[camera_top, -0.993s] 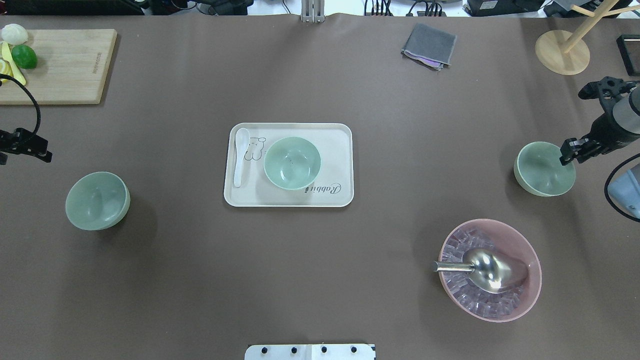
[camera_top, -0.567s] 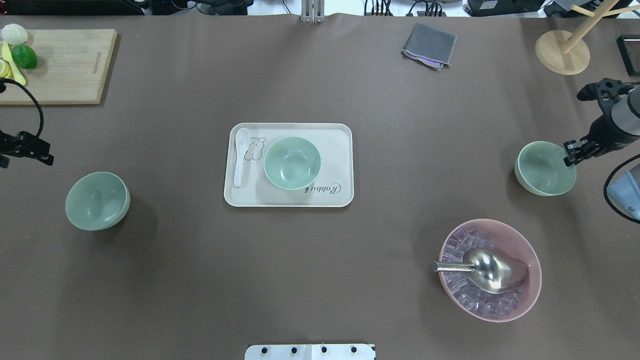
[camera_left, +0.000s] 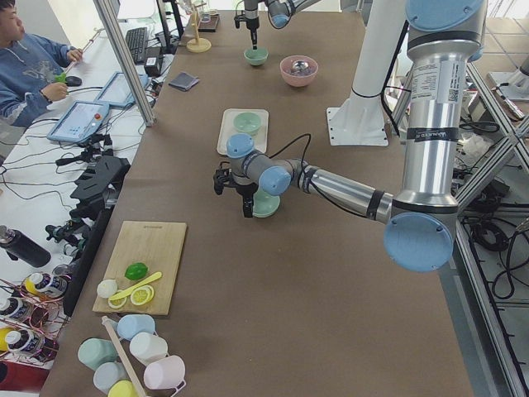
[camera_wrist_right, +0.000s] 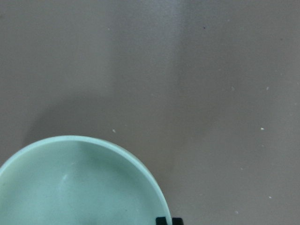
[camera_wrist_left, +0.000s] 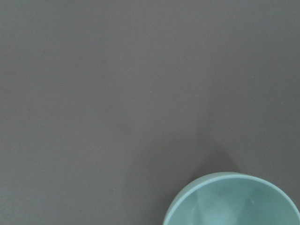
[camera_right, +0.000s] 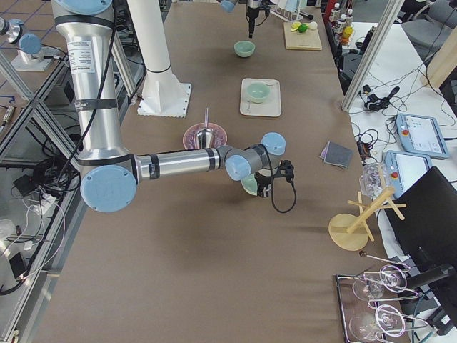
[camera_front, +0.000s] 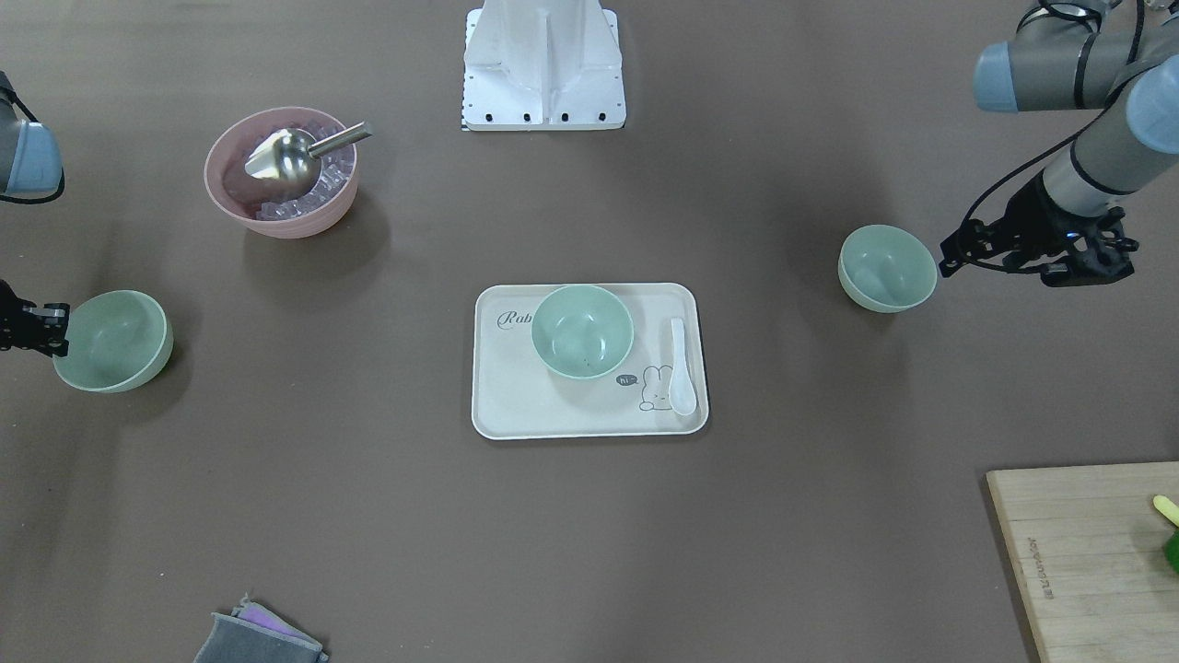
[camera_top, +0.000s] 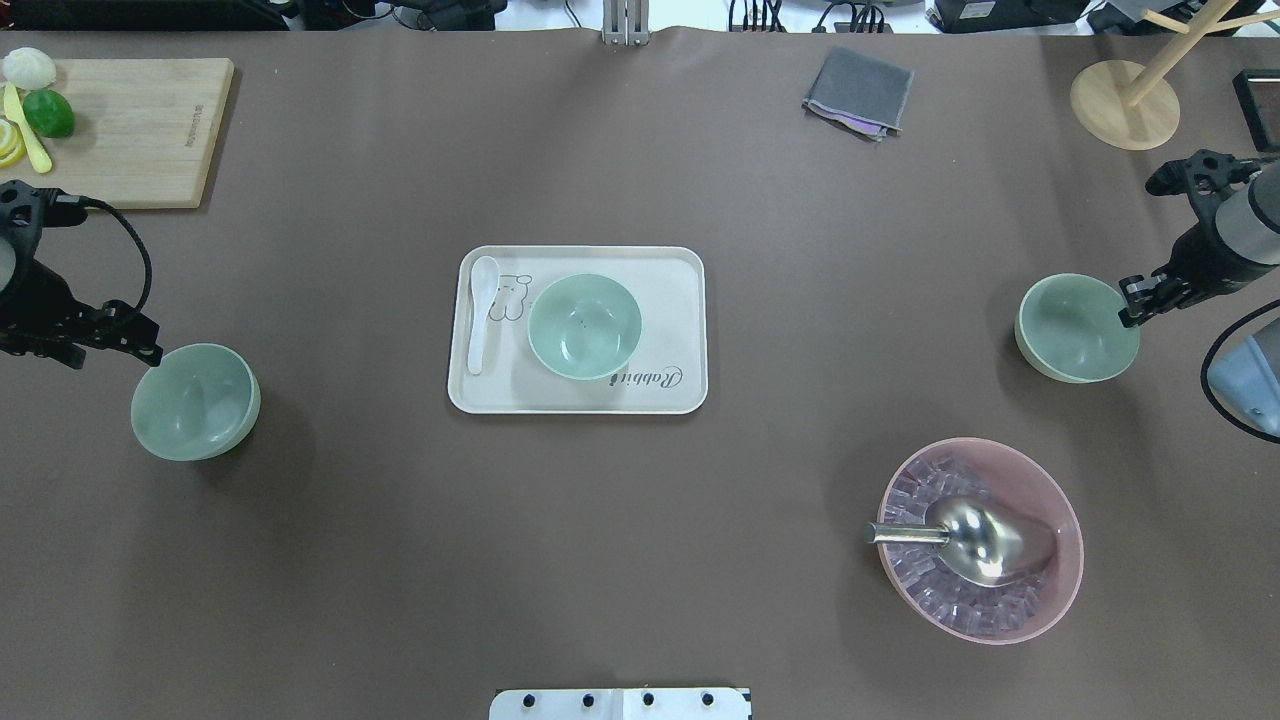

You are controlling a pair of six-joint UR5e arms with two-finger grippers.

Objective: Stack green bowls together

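Note:
Three pale green bowls are in view. One (camera_top: pixel 195 401) sits on the table at the left, one (camera_top: pixel 584 326) sits in the white tray (camera_top: pixel 670 290), and one (camera_top: pixel 1077 328) is at the right. My right gripper (camera_top: pixel 1132 300) is shut on the right bowl's outer rim. The right wrist view shows that rim (camera_wrist_right: pixel 93 150) with the fingertips (camera_wrist_right: pixel 163 220) pinched on it. My left gripper (camera_top: pixel 135 350) hangs just beyond the left bowl's far-left rim. It looks open and empty. The left wrist view shows only that bowl's edge (camera_wrist_left: pixel 229 201).
A white spoon (camera_top: pixel 482 310) lies in the tray beside the bowl. A pink bowl (camera_top: pixel 1050 595) with ice and a metal scoop (camera_top: pixel 975 540) stands front right. A cutting board (camera_top: pixel 140 130), a grey cloth (camera_top: pixel 858 90) and a wooden stand (camera_top: pixel 1125 105) are at the back.
My left gripper has moved in from the table's left edge to the left bowl's rim. The right bowl, held by my right gripper, has shifted a little toward the table's middle.

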